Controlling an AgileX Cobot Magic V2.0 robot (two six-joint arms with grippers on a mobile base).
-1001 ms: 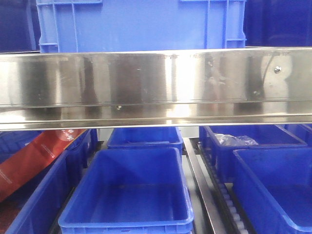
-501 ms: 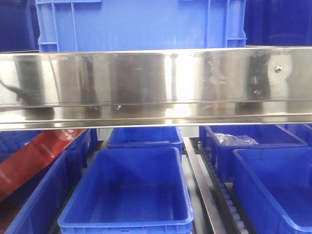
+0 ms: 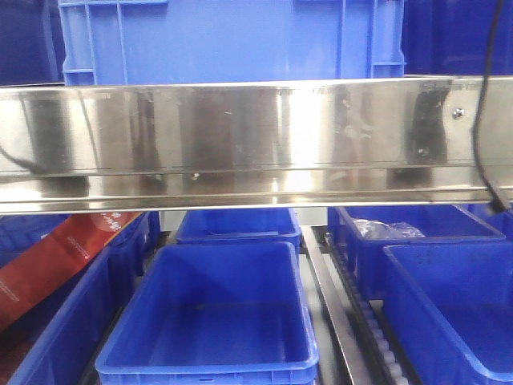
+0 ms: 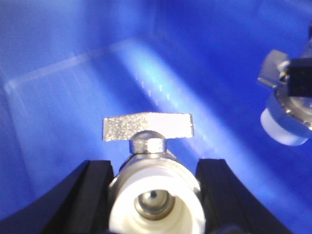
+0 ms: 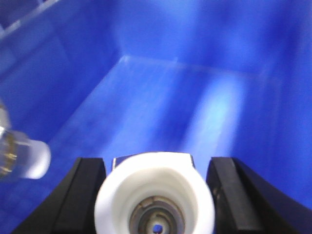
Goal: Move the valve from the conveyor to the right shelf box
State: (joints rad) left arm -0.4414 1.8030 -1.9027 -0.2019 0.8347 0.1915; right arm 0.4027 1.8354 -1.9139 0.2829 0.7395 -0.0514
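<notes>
In the left wrist view my left gripper (image 4: pixel 155 168) is shut on a valve (image 4: pixel 155 197) with a white end and a silver butterfly handle (image 4: pixel 147 126). It hangs over the inside of a blue box (image 4: pixel 73 97). The other valve (image 4: pixel 287 117) shows at upper right of that view. My right gripper (image 5: pixel 156 165) is shut on that second valve (image 5: pixel 155 195), white end towards the camera, above the same kind of blue box floor (image 5: pixel 170 97). The left arm's valve (image 5: pixel 27 158) shows at the left edge. The conveyor is out of view.
The front view shows a steel shelf beam (image 3: pixel 256 140) with a big blue crate (image 3: pixel 232 40) above it. Below stand open blue boxes in the middle (image 3: pixel 212 321) and on the right (image 3: pixel 449 297), and a steel roller rail (image 3: pixel 337 321). A black cable (image 3: pixel 479 120) hangs at right.
A black cable has come into the front view at the right edge. Dark reflections on the steel beam's left end have shifted. The boxes have not moved.
</notes>
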